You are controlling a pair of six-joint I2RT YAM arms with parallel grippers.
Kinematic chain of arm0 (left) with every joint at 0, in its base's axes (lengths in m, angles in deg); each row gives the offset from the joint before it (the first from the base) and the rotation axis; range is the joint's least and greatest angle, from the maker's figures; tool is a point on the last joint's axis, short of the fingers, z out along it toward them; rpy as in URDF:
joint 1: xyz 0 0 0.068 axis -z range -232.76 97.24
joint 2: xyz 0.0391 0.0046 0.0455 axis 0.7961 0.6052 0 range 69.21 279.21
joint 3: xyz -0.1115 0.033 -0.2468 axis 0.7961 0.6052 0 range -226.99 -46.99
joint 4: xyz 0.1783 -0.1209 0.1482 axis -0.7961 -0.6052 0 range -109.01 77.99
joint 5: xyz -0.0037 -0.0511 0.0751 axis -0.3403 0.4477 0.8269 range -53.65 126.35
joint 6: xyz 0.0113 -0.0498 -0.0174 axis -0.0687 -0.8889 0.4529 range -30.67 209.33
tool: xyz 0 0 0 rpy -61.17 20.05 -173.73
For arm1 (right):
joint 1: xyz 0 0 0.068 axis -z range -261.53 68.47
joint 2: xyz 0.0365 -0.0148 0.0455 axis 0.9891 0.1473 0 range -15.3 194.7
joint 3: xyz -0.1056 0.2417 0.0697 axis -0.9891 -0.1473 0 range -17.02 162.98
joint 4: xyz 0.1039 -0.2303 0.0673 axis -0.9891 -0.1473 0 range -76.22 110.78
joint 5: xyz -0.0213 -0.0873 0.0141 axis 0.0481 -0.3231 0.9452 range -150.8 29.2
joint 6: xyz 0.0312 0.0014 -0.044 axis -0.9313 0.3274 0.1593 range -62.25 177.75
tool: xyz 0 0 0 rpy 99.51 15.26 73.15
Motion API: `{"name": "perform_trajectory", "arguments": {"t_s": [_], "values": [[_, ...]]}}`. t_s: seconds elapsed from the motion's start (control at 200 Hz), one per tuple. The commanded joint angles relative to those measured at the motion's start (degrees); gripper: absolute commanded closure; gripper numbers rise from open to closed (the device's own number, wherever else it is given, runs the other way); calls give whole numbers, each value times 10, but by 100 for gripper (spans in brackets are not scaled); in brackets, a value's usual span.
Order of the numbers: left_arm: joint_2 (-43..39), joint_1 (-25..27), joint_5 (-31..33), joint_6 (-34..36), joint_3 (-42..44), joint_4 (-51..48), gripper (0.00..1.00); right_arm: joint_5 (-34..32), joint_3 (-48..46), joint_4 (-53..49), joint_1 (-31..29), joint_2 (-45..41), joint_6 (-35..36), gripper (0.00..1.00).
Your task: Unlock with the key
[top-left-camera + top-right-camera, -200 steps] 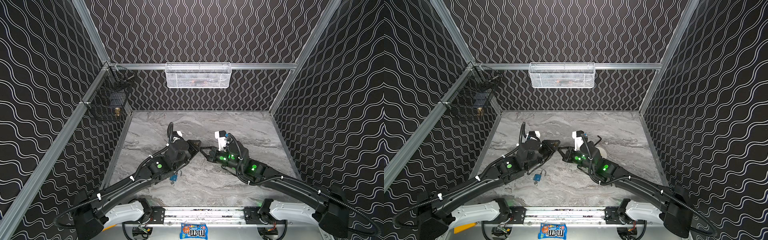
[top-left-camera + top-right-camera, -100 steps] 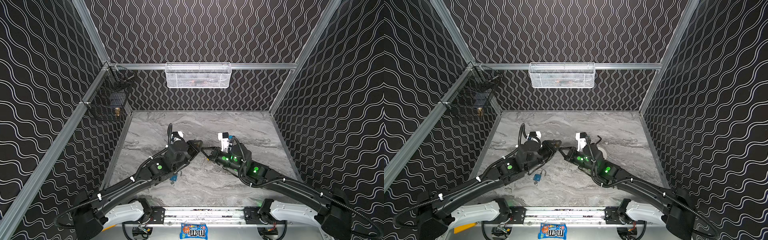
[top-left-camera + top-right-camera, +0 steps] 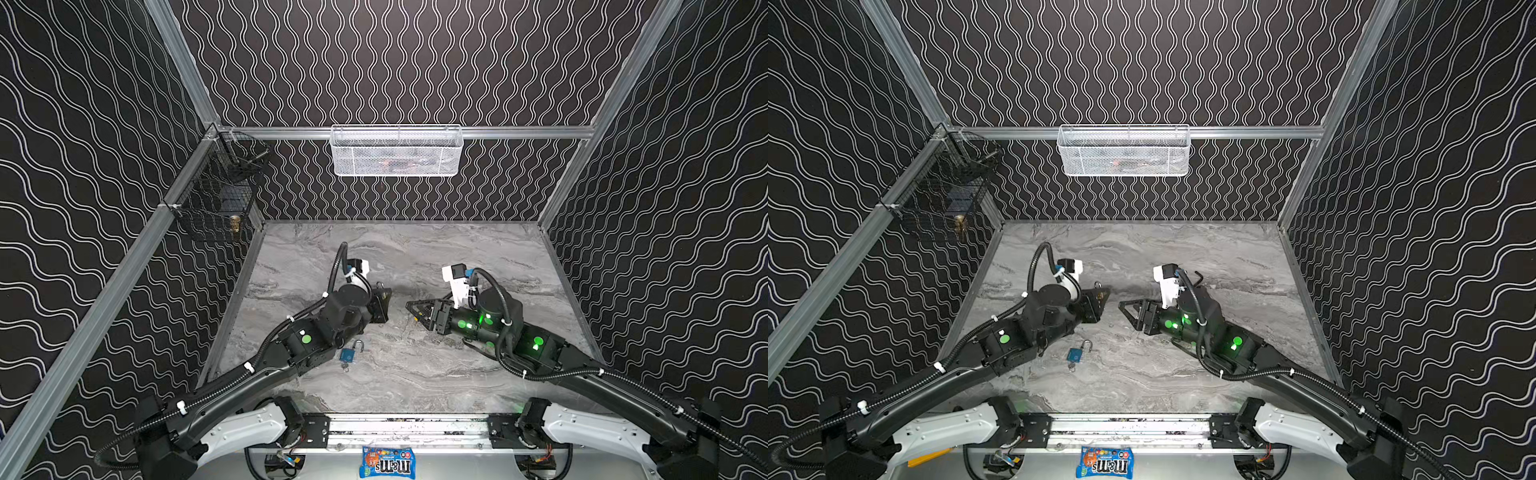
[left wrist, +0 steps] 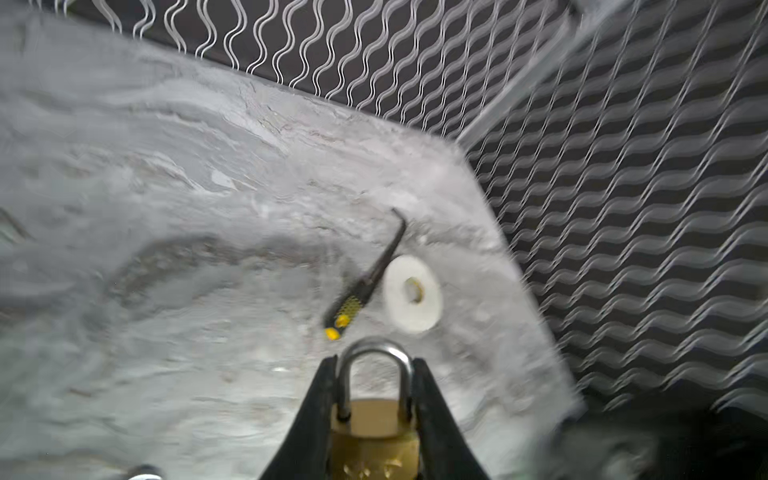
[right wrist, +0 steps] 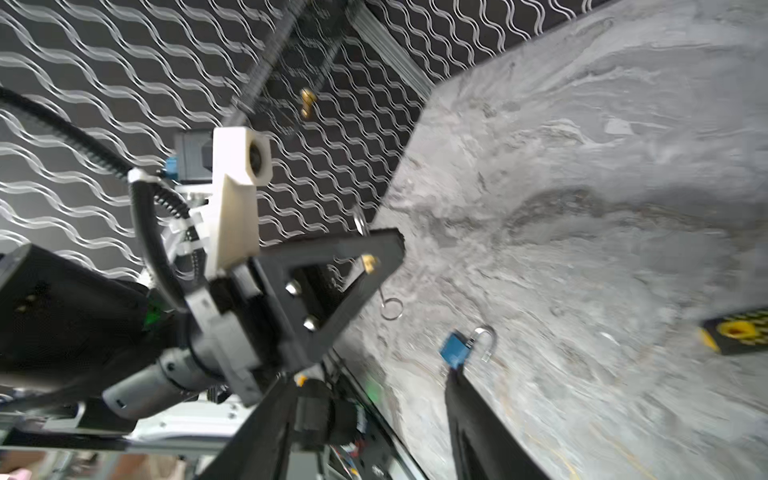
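Observation:
My left gripper (image 4: pixel 374 361) is shut on a brass padlock (image 4: pixel 374 440). Its silver shackle (image 4: pixel 374 353) pokes out between the fingertips and sits down in the body. In both top views this gripper (image 3: pixel 384 303) hangs above the middle of the table. In the right wrist view a thin key ring (image 5: pixel 390 309) dangles under the padlock's brass end (image 5: pixel 369 262). The key's blade is hidden. My right gripper (image 3: pixel 411 307) faces the left one across a small gap, open and holding nothing (image 5: pixel 370 378).
A blue padlock (image 3: pixel 348 354) with its shackle swung open lies on the marble table (image 3: pixel 415 374) beside the left arm. A black tool (image 4: pixel 365 286) and a white tape roll (image 4: pixel 411 293) lie behind the right arm. A white mesh basket (image 3: pixel 397 151) and a black wire basket (image 3: pixel 220 199) hang on the walls.
My right gripper was shut at the padlock's end, tip to tip with the left gripper. It has opened and drawn back to the right. The left gripper keeps its hold.

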Motion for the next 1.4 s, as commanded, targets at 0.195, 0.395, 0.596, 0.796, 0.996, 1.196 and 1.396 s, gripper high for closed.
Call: {"name": "perform_trajectory", "arguments": {"t_s": [0.195,0.395,0.596,0.796,0.996,1.196,1.396], "values": [[-68,-1,-83,316,142,244,100,37,85,-160,41,46,89,28],[-69,-1,-110,339,174,305,100,84,133,-171,55,107,105,28],[-54,-1,-118,345,175,313,100,87,173,-177,54,157,125,28],[-49,-1,-115,346,173,309,100,64,216,-215,52,203,147,29],[-56,-1,-110,352,179,311,100,25,260,-272,50,236,179,30],[-50,-1,-115,356,173,308,100,16,282,-299,50,255,206,31],[-48,-2,-124,359,173,312,100,-12,303,-317,47,256,224,31]]}}
